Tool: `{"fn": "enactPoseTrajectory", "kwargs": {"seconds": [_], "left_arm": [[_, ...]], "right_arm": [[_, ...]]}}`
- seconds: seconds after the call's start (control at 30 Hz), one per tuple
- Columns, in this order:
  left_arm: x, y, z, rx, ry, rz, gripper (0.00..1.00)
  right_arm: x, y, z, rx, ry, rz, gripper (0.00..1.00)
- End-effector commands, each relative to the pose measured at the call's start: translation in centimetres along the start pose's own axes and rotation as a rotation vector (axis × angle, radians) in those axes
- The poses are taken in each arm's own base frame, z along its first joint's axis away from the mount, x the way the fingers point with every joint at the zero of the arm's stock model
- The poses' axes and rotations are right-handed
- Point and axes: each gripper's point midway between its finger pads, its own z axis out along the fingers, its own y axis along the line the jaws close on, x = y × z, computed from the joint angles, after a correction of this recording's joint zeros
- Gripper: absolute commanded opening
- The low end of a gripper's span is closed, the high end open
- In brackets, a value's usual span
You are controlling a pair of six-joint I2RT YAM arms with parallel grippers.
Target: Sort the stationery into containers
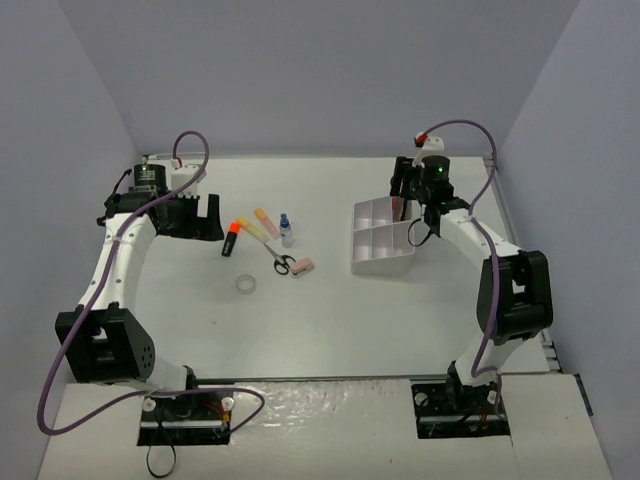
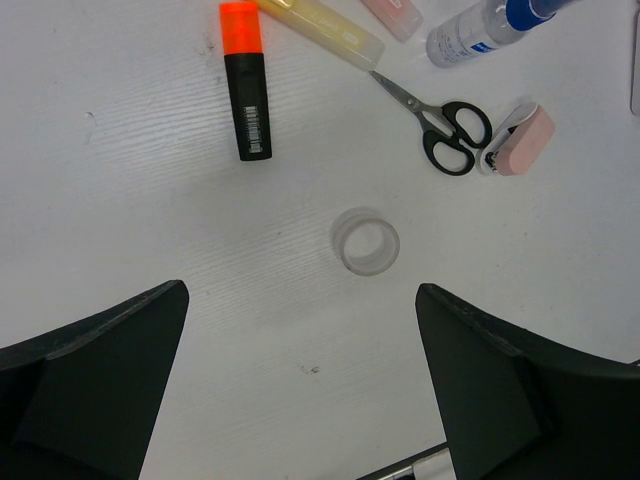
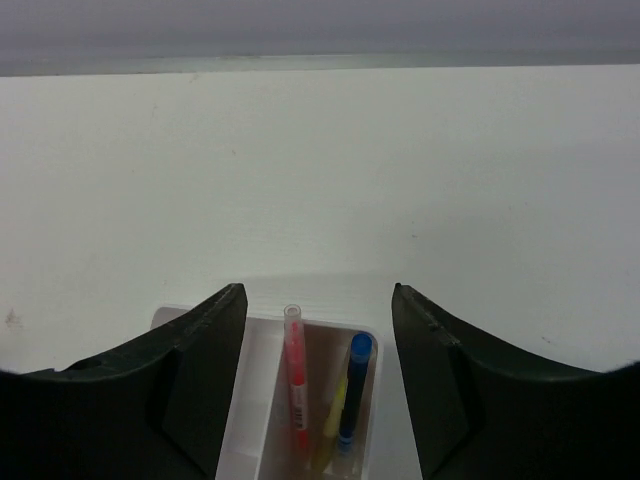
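Observation:
The white tray stands right of centre. My right gripper hovers open over its far right compartment, where a red pen, a thin yellow stick and a blue pen lie. Nothing is between the right fingers. At the left, my left gripper is open and empty above the table. Below it lie an orange highlighter, a yellow highlighter, a pink highlighter, a blue-capped bottle, black scissors, a pink stapler and a clear tape ring.
The tray's other compartments look bare from above. Grey walls close the table in at the back and sides, and a rail runs along the right edge. The arm bases sit at the near edge.

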Motion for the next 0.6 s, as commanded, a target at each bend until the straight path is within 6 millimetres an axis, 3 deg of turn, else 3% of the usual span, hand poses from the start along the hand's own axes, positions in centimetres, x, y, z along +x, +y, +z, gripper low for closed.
{"fn": "enactPoseTrajectory", "kwargs": {"seconds": [0.0,0.1,0.23,0.33,0.4,0.5,0.57], "left_arm": [[-1.8,-0.2,-1.7,-0.002,-0.093,0.028,0.97],[-1.9,-0.2,-1.6,0.006,-0.096,0.023,0.97],[-2.1,-0.2,-1.8,0.003,-0.104,0.021,0.97],[-2.2,0.1,-2.0,-0.004,-0.117,0.014,0.97],[-1.9,0.6,-2.2,-0.014,-0.120,-0.002,0.97],[-1.6,0.9,-2.5,-0.020,-0.128,-0.011,0.97],[-1.6,0.9,-2.7,-0.020,-0.134,-0.015,0.97]], "right_arm": [[-7.1,0.8,-2.5,-0.022,-0.179,-0.023,0.61],[-10.0,1.5,-4.1,-0.035,-0.230,-0.044,0.62],[-12.4,4.6,-5.9,-0.106,-0.269,-0.115,0.62],[-9.6,11.3,-6.2,-0.273,-0.191,-0.228,0.66],[-5.7,18.1,-6.9,-0.484,-0.096,-0.289,0.76],[-2.8,22.4,-6.6,-0.569,-0.048,-0.324,0.94],[-1.1,25.5,-6.3,-0.611,-0.025,-0.354,1.00]]}}
